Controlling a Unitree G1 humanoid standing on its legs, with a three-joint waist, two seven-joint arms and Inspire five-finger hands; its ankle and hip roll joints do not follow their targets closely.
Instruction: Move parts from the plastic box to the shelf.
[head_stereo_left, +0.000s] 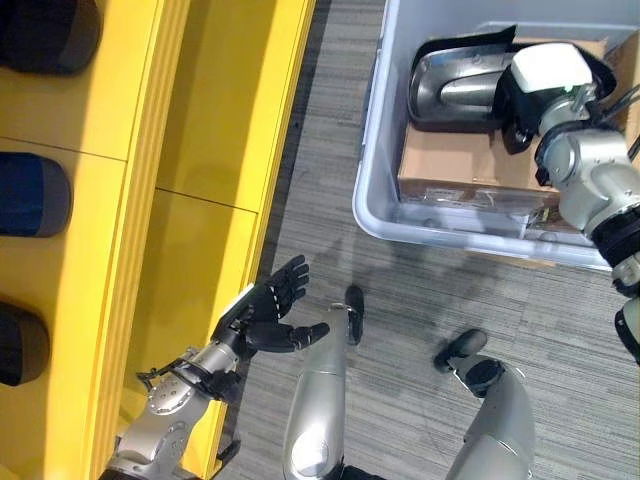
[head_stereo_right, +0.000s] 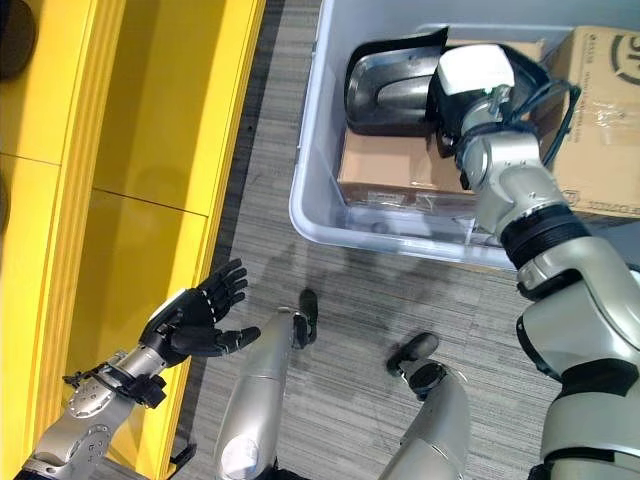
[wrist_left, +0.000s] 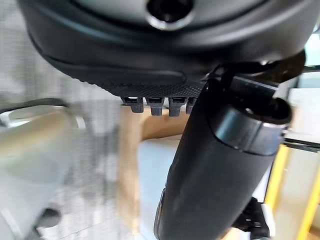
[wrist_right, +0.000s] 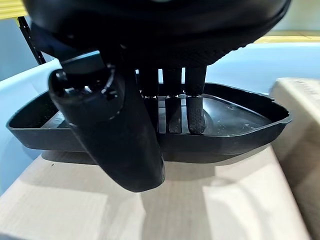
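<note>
Right hand (wrist_right: 150, 95) reaches into the plastic box (head_stereo_left: 385, 190), fingers hooked over the black tray (wrist_right: 235, 132) rim — left hand (head_stereo_left: 268, 312) hangs slack by the yellow shelf (head_stereo_left: 200, 150), farther off.

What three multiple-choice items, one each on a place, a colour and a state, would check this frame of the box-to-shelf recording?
1. Where is the dark tray-shaped part?
A. on the shelf
B. in the plastic box, on a cardboard carton
C. on the floor

2. What colour is the shelf?
A. yellow
B. white
C. green

3. How is the left hand?
A. closed on a part
B. open, holding nothing
C. pressed flat on the carton

Key: 1 B, the part rests on the carton inside the box, with the right hand reaching its fingers into it. 2 A, the boards are plainly yellow. 3 B, its fingers are spread beside the shelf edge.
</note>
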